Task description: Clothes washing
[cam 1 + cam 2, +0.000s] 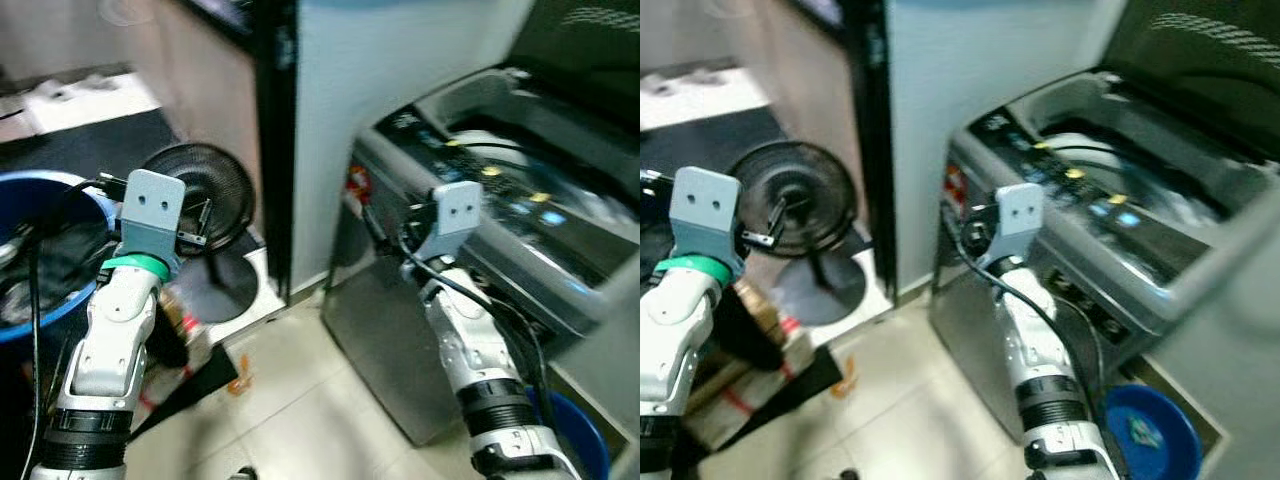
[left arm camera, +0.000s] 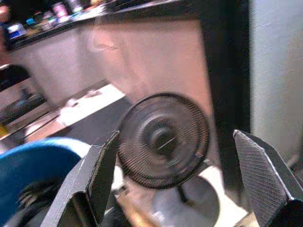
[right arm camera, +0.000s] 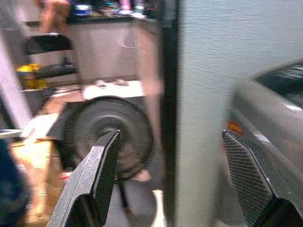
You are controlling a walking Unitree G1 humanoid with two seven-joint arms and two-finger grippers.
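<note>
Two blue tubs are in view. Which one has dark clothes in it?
The large blue tub on the robot's left, beside the left gripper, holds dark clothes. The smaller blue tub on the floor by the washing machine holds none.

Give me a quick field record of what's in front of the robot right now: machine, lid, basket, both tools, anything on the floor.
washing machine: grey top-loader, on the robot's right
lid: raised, drum opening exposed
laundry basket: blue basket on the left, dark clothes inside
left tool: open, empty, raised near the basket
right tool: open, empty, raised beside the machine's front corner
floor fan: black fan standing by the dark door frame
floor, right: blue bowl beside the machine
image quality: blurred
</note>
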